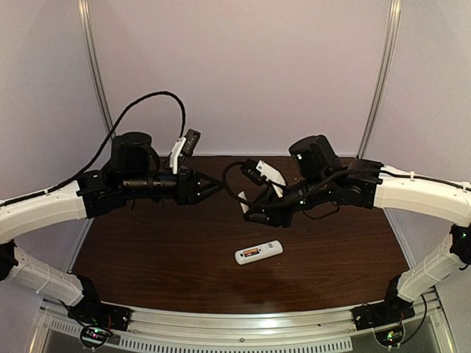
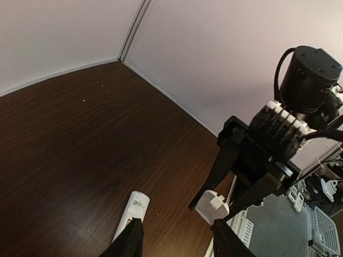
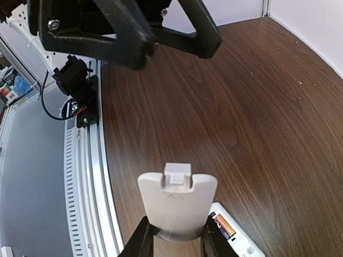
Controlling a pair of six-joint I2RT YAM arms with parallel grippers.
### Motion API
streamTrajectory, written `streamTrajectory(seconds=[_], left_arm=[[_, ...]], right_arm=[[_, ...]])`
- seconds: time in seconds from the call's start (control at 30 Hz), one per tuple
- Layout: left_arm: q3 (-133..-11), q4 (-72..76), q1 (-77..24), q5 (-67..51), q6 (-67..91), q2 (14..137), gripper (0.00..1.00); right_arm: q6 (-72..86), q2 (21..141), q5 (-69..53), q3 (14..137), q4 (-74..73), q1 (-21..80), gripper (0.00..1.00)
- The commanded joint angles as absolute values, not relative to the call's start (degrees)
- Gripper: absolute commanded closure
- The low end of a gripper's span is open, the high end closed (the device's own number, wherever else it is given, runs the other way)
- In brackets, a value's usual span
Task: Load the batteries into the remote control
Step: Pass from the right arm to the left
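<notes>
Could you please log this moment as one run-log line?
left fingers: open, empty | right fingers: shut on battery cover | remote control: on table, bay open, battery inside

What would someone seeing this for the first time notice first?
The right gripper, raised mid-air above the dark wooden table, pinches a small white plastic cover piece. The open, empty left gripper faces it. Below, near the table's front, the white oblong remote control lies back-up with an orange-red battery showing in its bay.

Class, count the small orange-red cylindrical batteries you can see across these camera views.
1: a small orange-red battery seated in the open bay of the white oblong plastic remote control; another may be hidden from view.
</notes>
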State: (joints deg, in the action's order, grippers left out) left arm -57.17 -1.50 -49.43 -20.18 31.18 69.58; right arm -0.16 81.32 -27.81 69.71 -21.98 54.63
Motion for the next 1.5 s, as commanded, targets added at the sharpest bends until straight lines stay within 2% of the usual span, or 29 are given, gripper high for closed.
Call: streamTrajectory(seconds=[0.0,0.13,0.23,0.3,0.37,0.63,1.27,1.47], left_arm=[[-59.25,-9.26,-49.2,-25.67,28.65,72.14,0.53],[-54.06,-4.5,-49.2,-27.67,18.87,66.81,0.49],[-46.94,1.56,-49.22,-27.25,9.77,59.83,0.38],[-45.38,1.01,-49.21,-28.59,3.6,57.26,0.33],[-45.45,-1.9,-49.22,-31.79,-2.0,56.46,0.32],[-46.86,-8.99,-50.36,-41.27,-11.62,59.26,0.31],[-49.06,-1.56,-59.53,-33.52,-12.13,69.0,0.31],[-49.3,-0.44,-59.74,-34.02,-12.3,69.13,0.36]], right_arm=[[-6.36,81.72,-21.15,72.67,-30.98,57.29,0.92],[-8.83,81.63,-22.55,73.0,-33.16,58.99,0.9],[-10.82,81.81,-22.89,73.29,-34.83,60.63,0.89],[-11.96,82.26,-22.37,73.9,-36.46,62.45,0.88],[-12.94,83.02,-21.76,74.73,-38.18,63.95,0.88],[-14.18,85.95,-17.89,78.46,-42.2,67.61,0.88],[-14.29,88.85,-15.72,82.14,-44.45,69.76,0.88],[-14.5,89.18,-16.01,82.06,-44.81,70.17,0.88]])
